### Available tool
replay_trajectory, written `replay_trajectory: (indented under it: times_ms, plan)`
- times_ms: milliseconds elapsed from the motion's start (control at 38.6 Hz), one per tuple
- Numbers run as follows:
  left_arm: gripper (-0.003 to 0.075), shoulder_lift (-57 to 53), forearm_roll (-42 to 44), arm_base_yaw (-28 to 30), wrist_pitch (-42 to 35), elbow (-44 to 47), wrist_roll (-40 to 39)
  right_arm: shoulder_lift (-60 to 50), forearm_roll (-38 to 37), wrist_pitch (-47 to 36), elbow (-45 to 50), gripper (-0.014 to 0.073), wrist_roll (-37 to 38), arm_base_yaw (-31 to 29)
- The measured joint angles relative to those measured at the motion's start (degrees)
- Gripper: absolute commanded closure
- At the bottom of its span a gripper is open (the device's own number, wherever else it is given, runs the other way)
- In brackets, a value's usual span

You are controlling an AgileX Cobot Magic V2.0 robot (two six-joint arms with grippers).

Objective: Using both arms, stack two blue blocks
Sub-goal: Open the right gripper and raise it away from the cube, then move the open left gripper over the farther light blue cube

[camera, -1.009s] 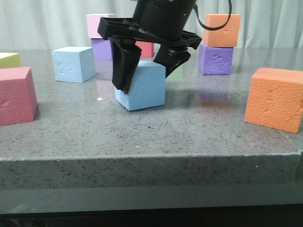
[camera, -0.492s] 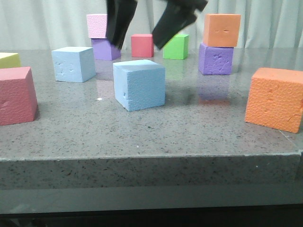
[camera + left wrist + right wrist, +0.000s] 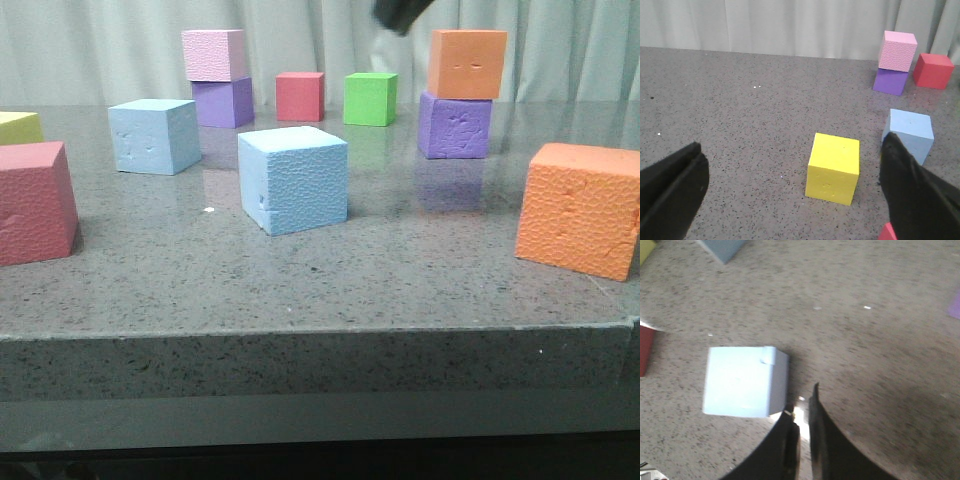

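Blue block (image 3: 293, 179) released, apparently unmoved.

In the front view only a dark tip of the right gripper (image 3: 400, 14) shows at the top edge, its fingers cut off, while the yellow cube (image 3: 20, 127) and the near red cube (image 3: 35, 203) are clipped by the left edge. The right wrist view is motion-blurred, so the texture of the nearer blue block (image 3: 745, 381) cannot be read, and the farther blue block (image 3: 722, 249) is cut by the frame. In the left wrist view the left gripper's (image 3: 790, 192) fingers (image 3: 917, 192) run off the frame, and one hides a corner of the farther blue block and most of a red cube (image 3: 888, 233).
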Motion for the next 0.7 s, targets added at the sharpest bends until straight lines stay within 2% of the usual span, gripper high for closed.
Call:
replay_trajectory:
  times_ms: [129, 285, 466, 699]
  plan:
    - [0.0048, 0.00, 0.00, 0.00, 0.00, 0.00, 0.00, -3.52, 0.00, 0.31, 2.77, 0.0606, 0.00, -4.03]
    - [0.0048, 0.00, 0.00, 0.00, 0.00, 0.00, 0.00, -10.77, -0.34, -1.58, 11.79, 0.0662, 0.00, -9.42]
    - [0.0048, 0.00, 0.00, 0.00, 0.00, 0.00, 0.00, -23.52, -0.96, -9.15, 28.24, 0.0664, -1.83, -13.72]
    - [0.0048, 0.00, 0.00, 0.00, 0.00, 0.00, 0.00, -42.06, -0.96, -20.20, 49.18, 0.0664, -3.17, -14.02]
